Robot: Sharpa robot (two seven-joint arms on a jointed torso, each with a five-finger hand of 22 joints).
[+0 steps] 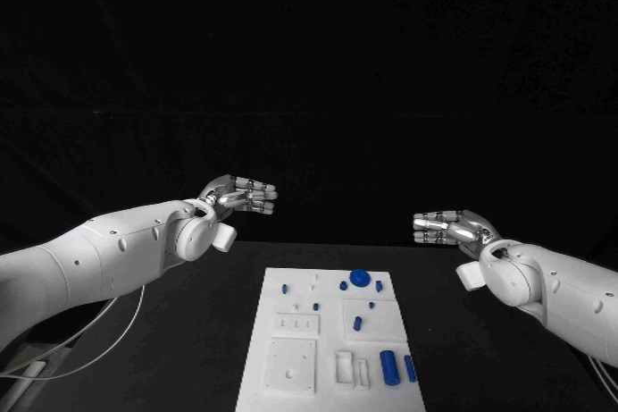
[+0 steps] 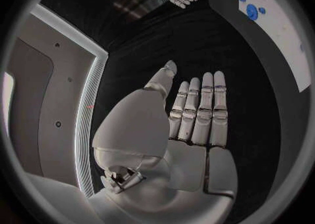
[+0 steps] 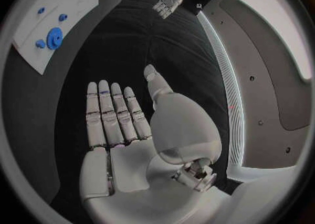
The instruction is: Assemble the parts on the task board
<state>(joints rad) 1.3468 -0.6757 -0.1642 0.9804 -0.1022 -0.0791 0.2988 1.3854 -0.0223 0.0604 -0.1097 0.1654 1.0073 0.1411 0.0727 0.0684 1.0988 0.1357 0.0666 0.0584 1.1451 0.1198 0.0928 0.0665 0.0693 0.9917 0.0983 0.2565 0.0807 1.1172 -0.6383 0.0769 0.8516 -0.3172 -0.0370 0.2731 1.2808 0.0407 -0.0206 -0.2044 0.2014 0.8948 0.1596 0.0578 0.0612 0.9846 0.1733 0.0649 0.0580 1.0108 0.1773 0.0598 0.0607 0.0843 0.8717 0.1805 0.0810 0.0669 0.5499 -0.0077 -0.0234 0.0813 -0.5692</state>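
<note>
Task board (image 1: 290, 340) — near end cut off — both hands raised, empty.

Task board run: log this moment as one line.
left hand: open, raised, holds nothing | right hand: open, raised, holds nothing | task board: untouched | blue parts: lying on board

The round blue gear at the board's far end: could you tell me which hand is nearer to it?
Right. The right hand hovers just beyond the gear; the left hand is farther off.
</note>
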